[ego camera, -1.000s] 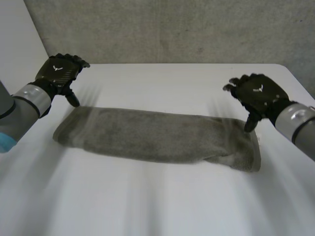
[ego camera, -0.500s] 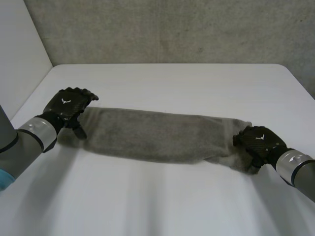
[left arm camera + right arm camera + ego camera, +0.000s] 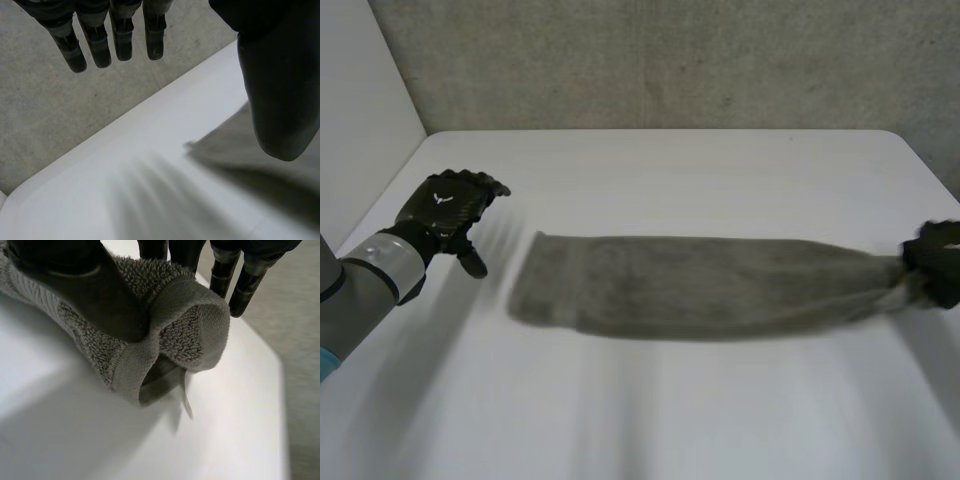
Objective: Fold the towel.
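1. The towel point(image 3: 710, 285) lies on the table point(image 3: 700, 170) as a long grey band. It runs from left to right, slightly nearer than the table's middle.
2. The right hand point(image 3: 938, 262) is at the table's right edge, clamped on the towel's right end. The cloth narrows to a bunch where the hand grips it.
3. In the right wrist view, the thumb point(image 3: 85, 285) presses the bunched end against the fingers point(image 3: 222, 272) behind it. Just past the thumb, the cloth curls over into a loose open roll. A small tag point(image 3: 186, 404) hangs from the roll toward the table.
4. The left hand point(image 3: 450, 205) hovers over the left part of the table, holding nothing. It is apart from the towel, with bare table between it and the towel's left end.
5. In the left wrist view, that hand is wide, with straight fingers set well off from the thumb. A corner of the towel's left end lies flat on the table beside the thumb.
6. A grey wall point(image 3: 670, 60) stands behind the table's far edge.
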Robot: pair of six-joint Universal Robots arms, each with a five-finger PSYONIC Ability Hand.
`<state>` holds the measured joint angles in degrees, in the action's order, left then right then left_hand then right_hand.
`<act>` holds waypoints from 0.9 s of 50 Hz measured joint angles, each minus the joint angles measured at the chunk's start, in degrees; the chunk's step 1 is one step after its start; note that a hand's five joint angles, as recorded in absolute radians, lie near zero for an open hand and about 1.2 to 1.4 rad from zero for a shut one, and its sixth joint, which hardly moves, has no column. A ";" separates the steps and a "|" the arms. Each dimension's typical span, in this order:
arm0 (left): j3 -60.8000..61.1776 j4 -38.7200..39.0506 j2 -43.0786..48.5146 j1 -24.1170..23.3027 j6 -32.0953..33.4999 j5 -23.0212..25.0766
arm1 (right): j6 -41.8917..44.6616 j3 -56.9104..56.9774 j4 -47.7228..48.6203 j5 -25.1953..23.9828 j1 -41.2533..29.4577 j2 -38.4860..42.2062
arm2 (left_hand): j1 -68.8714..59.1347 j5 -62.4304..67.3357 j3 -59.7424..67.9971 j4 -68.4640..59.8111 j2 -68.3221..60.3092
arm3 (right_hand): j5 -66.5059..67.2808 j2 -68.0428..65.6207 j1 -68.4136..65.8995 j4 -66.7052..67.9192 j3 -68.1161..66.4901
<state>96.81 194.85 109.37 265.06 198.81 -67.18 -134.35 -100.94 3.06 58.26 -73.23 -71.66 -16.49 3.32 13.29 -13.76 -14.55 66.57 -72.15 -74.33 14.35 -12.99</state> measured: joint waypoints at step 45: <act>-0.82 -0.15 -3.48 -0.59 -6.49 -0.60 | -0.19 33.84 -1.55 23.28 -64.66 19.67 | 0.00 0.00 0.00 0.00 0.00 | -63.07 57.93 59.58 0.00 0.00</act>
<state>95.99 194.70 105.89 264.47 192.31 -67.78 -134.54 -67.10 1.51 81.54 -137.88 -51.99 -16.49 3.31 13.29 -13.76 -14.55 3.50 -14.22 -14.75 14.35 -12.99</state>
